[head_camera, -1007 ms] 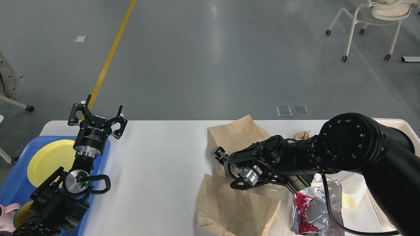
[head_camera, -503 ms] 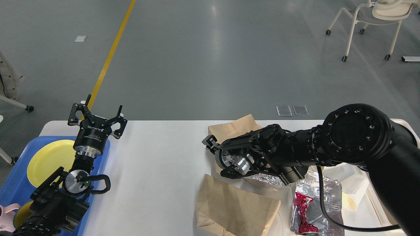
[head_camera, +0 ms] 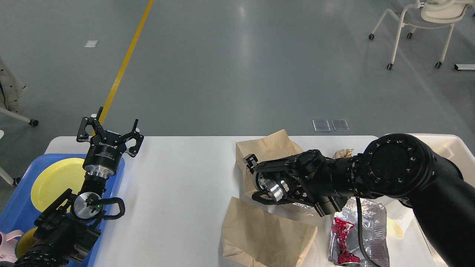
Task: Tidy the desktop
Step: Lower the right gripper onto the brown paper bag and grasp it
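Note:
The white desktop [head_camera: 178, 178] fills the lower part of the head view. My left gripper [head_camera: 109, 132] is open and empty, raised over the far edge of a blue tray [head_camera: 18, 211]. My right gripper [head_camera: 251, 162] is at the left edge of the far brown paper bag [head_camera: 269, 148]. It is dark and seen end-on, so its fingers cannot be told apart. A second brown paper bag [head_camera: 259, 233] lies near the front edge. Crumpled foil [head_camera: 367, 222] with a crushed red can [head_camera: 343, 241] lies under my right arm.
The blue tray holds a yellow plate [head_camera: 55, 181], with a pink mug [head_camera: 9, 239] at its near end. A cream bin [head_camera: 452, 144] stands at the far right. A crumpled brown paper ball [head_camera: 343, 152] and a white paper cup [head_camera: 400, 218] lie near my right arm.
My right gripper stayed near the far bag's left edge, swinging left and then back right. The left arm has not moved.

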Robot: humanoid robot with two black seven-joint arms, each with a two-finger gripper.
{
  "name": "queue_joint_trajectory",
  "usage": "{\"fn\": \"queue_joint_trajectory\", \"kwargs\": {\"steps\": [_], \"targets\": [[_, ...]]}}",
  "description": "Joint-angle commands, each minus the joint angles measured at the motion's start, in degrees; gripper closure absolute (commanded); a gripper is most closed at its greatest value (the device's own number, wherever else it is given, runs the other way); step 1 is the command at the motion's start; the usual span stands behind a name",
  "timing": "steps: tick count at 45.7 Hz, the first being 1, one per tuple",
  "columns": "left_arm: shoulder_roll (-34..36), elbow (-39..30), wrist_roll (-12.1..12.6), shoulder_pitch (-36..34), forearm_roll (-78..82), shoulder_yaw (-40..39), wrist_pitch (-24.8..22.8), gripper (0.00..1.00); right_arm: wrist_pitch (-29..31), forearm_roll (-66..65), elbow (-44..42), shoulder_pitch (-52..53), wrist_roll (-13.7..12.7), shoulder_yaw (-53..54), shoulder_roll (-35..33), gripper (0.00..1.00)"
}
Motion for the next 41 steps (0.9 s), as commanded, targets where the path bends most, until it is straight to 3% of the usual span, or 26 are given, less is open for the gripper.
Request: {"fn": "queue_joint_trajectory", "kwargs": {"steps": [1,5,8,17,19,41], "targets": [[0.00,0.00,0.00,0.00,0.00,0.00,0.00,0.03,-1.52,0.78,-1.59,-2.52,0.55,2.23,-0.13,0.06],[0.00,0.00,0.00,0.00,0.00,0.00,0.00,0.03,-2.93,0.78,-1.59,-2.70,0.90,3.11,-0.22,0.11],[0.00,0.00,0.00,0.00,0.00,0.00,0.00,0.03,-3.01,0.78,-1.59,-3.23,1.16,3.64,-0.22,0.21],[0.00,0.00,0.00,0.00,0.00,0.00,0.00,0.03,-2.84,-0.01,-1.42,-5.25,3.80,4.60,-0.31,0.89],[0.00,0.00,0.00,0.00,0.00,0.00,0.00,0.03,-2.84,-0.19,-1.42,-5.78,3.98,5.22,-0.31,0.98],[0.00,0.00,0.00,0.00,0.00,0.00,0.00,0.03,-6.53,-3.70,1.66,-4.90,4.42,7.68,0.31,1.00]]}}
